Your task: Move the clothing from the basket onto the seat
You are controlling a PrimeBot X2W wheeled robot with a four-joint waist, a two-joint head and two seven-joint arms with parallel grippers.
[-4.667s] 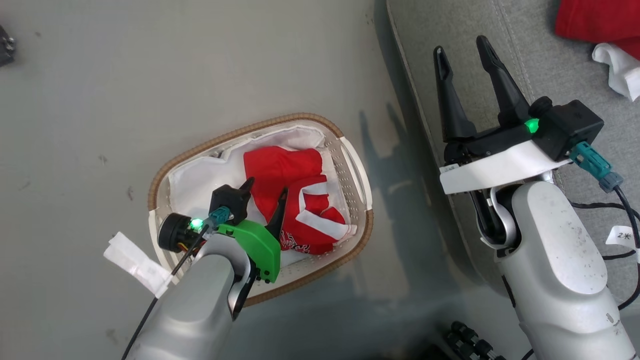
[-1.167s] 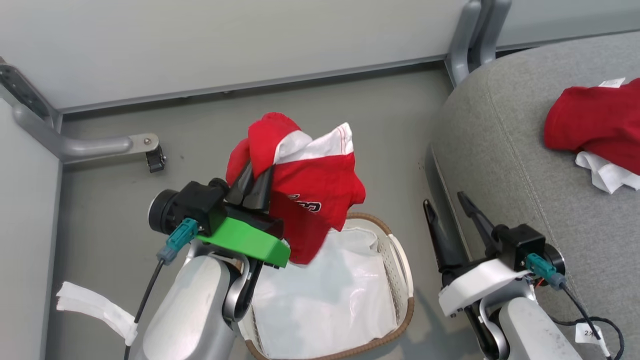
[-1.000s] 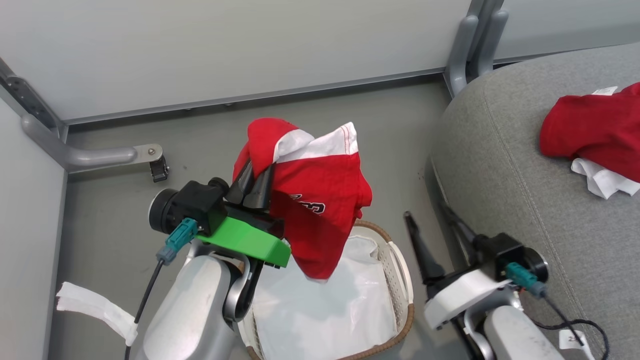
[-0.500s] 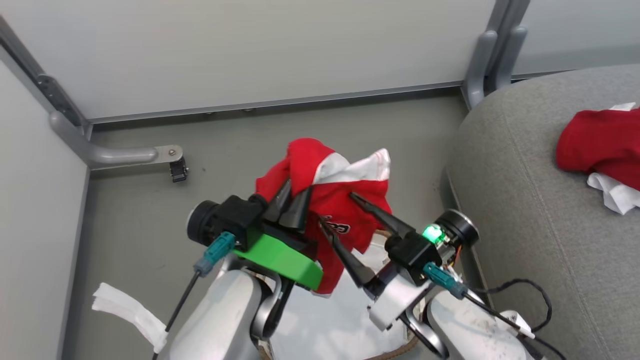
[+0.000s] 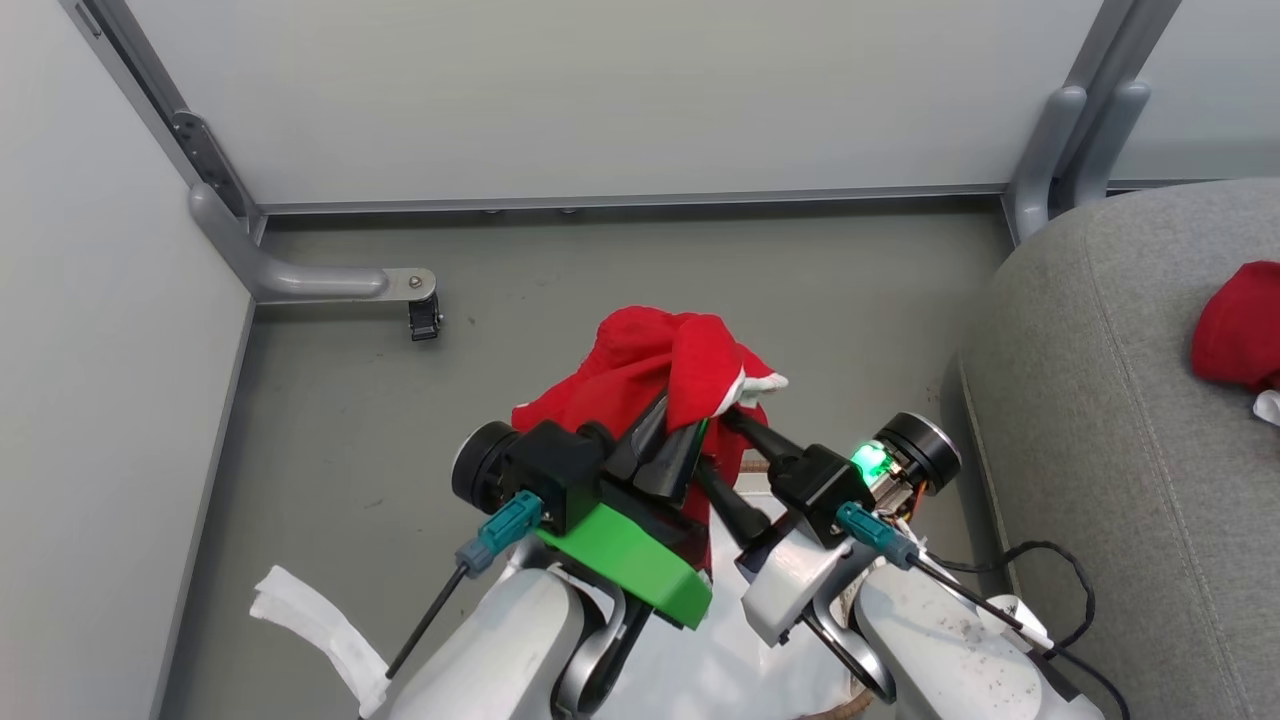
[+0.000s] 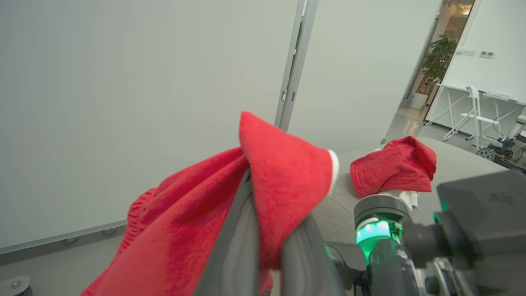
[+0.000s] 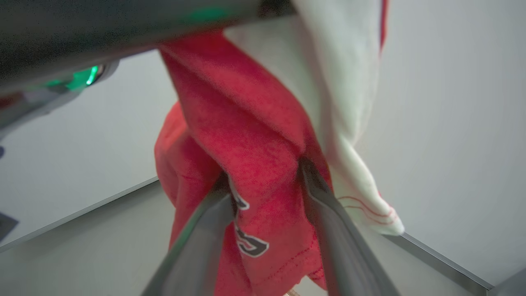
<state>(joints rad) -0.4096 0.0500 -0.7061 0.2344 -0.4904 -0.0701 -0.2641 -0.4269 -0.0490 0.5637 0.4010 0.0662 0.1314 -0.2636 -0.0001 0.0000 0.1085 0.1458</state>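
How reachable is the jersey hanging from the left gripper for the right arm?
Probably yes: the right gripper has its fingers on either side of a fold of the jersey, which the left gripper holds up, with nothing in between. Whether it grips yet is unclear.

2 jerseys (image 5: pixel 650 365) (image 5: pixel 1235 325) (1 aloft), 1 seat (image 5: pixel 1100 450)

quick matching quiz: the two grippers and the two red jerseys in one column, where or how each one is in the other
1 left gripper
2 right gripper
3 lifted jersey
4 other jersey

a lying on the seat
b fingers apart around hanging cloth
c shut on red cloth
d hanging from a gripper

Pairs: 1c, 2b, 3d, 4a
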